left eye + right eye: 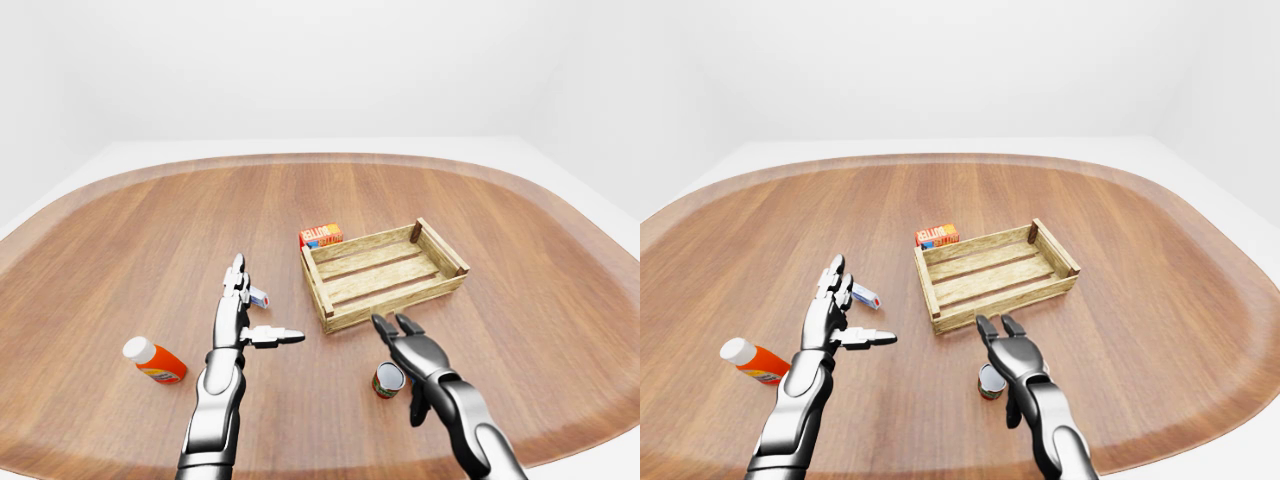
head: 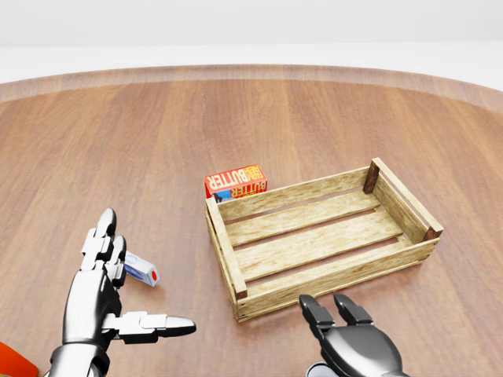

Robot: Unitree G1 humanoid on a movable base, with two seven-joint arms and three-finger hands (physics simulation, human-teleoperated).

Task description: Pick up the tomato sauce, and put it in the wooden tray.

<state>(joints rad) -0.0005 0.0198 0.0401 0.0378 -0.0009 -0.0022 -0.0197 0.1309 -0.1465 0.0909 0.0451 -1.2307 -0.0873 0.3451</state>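
The tomato sauce can [image 1: 388,380], with a silver top and a red and green label, stands upright on the wooden table near the bottom of the left-eye view. My right hand [image 1: 395,342] hovers just above and to the right of it, fingers open and not closed round it. In the head view only the can's rim [image 2: 318,370] peeks out under that hand [image 2: 324,303]. The wooden tray [image 2: 338,276] lies empty just above the hand. My left hand [image 1: 262,300] is held open to the left, far from the can.
A red butter box [image 2: 236,181] leans against the tray's upper left corner. A small white and blue tube [image 2: 141,269] lies by my left hand. An orange bottle with a white cap [image 1: 155,361] lies further left. The table's rounded edge runs along the top.
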